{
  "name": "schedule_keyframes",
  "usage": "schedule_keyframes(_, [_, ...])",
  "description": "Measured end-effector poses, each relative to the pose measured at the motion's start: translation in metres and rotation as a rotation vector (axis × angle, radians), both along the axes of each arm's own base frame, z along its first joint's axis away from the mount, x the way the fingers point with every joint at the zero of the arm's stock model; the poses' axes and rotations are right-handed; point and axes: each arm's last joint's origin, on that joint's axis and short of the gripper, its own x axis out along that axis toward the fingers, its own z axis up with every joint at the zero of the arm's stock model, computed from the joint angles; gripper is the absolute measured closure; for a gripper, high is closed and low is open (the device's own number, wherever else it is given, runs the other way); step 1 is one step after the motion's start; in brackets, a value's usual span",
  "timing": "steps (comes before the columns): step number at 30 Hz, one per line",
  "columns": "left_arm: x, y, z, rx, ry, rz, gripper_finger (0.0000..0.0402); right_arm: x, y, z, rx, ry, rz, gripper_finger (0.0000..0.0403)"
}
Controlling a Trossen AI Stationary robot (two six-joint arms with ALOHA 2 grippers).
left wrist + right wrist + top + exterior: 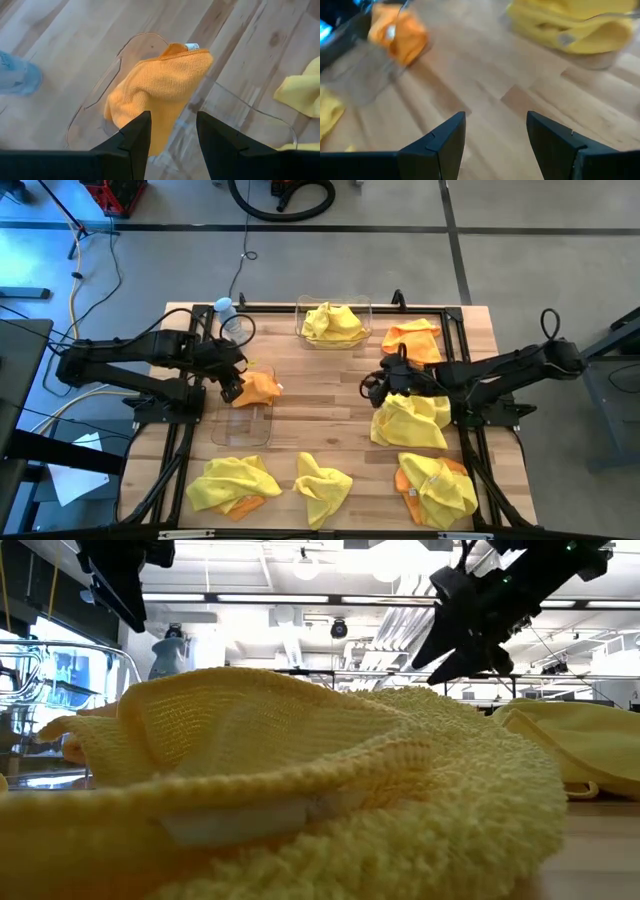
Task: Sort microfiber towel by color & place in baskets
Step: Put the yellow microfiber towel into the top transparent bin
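Over the near clear basket (243,423), your left gripper (172,137) hangs, jaws apart, the orange towel (160,87) draped on the rim just ahead.

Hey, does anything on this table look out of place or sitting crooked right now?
Yes. The orange towel is draped over the right long side of the near clear basket, partly hanging outside rather than lying flat inside. The open left gripper hangs right beside it. The yellow towel sits properly inside the far basket.
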Motion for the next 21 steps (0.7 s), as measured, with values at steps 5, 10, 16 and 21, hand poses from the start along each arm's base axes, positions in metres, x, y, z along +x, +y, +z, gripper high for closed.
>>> schedule_keyframes(5, [0.0,0.0,0.0,-0.008,-0.002,0.015,0.0255,0.003,-0.006,0.021,0.017,0.086,0.118,0.0197])
schedule_keyframes(10, [0.0,0.0,0.0,-0.011,-0.004,0.024,0.0255,-0.004,-0.008,0.064,-0.019,0.246,0.161,0.0197])
schedule_keyframes(16, [0.0,0.0,0.0,-0.001,-0.002,0.019,0.0255,-0.019,0.001,0.109,0.067,0.377,0.09,0.0197])
schedule_keyframes(21, [0.0,0.0,0.0,-0.001,0.0,0.018,0.0255,-0.024,0.022,0.107,0.21,0.506,0.028,0.0197])
